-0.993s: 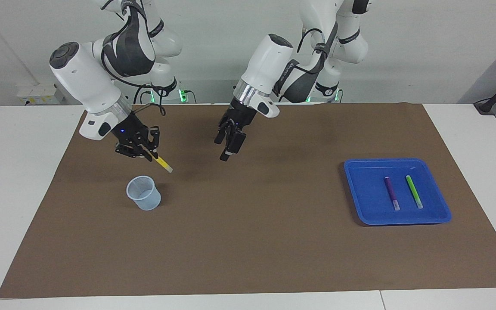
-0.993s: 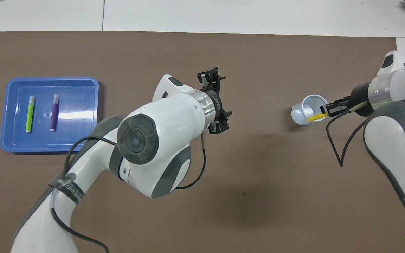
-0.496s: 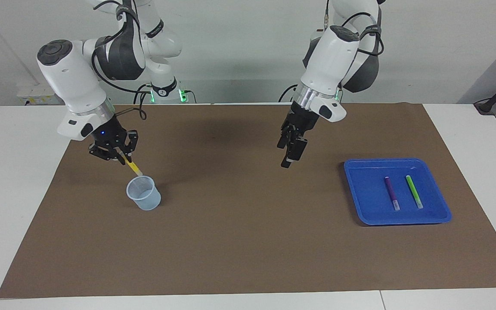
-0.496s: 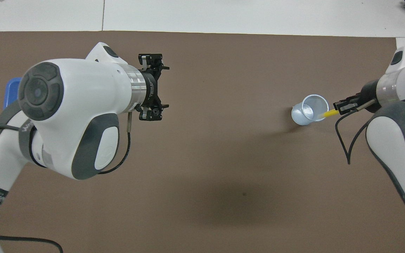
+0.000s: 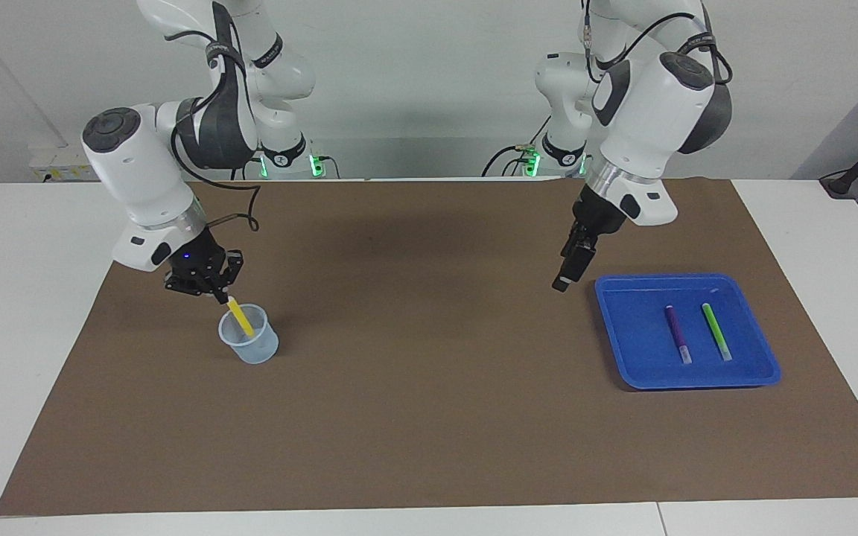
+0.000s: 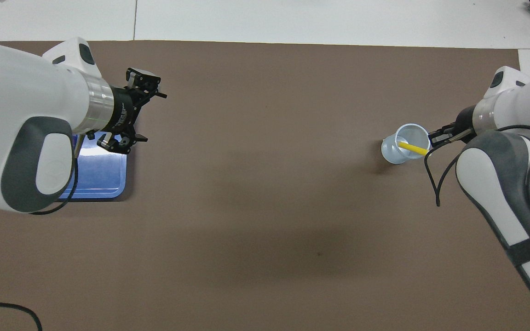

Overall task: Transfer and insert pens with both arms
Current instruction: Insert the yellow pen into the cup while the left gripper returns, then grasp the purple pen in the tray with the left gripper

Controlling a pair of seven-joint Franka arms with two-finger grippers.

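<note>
**Yellow pen loose in cup, left arm back at the tray**

Over the cup point(image 5: 249, 343), toward the right arm's end of the brown mat point(image 5: 429, 447), the right gripper point(image 5: 219, 293) is empty beside the top end of the yellow pen point(image 5: 240, 318), fingertips pressed together. The pen is tilted, lower end inside the cup, leaning toward the rim. The left gripper point(image 5: 566, 274) hangs with fingers spread and empty, over the mat just beside the blue tray point(image 5: 760, 376) edge that faces the cup. The purple pen point(image 5: 678, 333) and green pen point(image 5: 716, 331) lie side by side in the tray, apart, not touching.

Risks, as I judge them:
- The cup looks light; the slanted pen pushing on the rim or wall could tip or slide it.
- The loose pen at this slant could lever out over the rim or knock the cup over.
- The two tray pens lie close together, so a wide-spread approach by the left gripper could nudge the neighbour or catch the tray lip.

Change from a second ago: the yellow pen was then in the air, above and beside the cup and nearer the robots; now its tip is inside. The right gripper has come down to the rim. The left gripper has swung from mid-mat to the tray edge, fingers spread throughout. Tray pens and cup unmoved.
</note>
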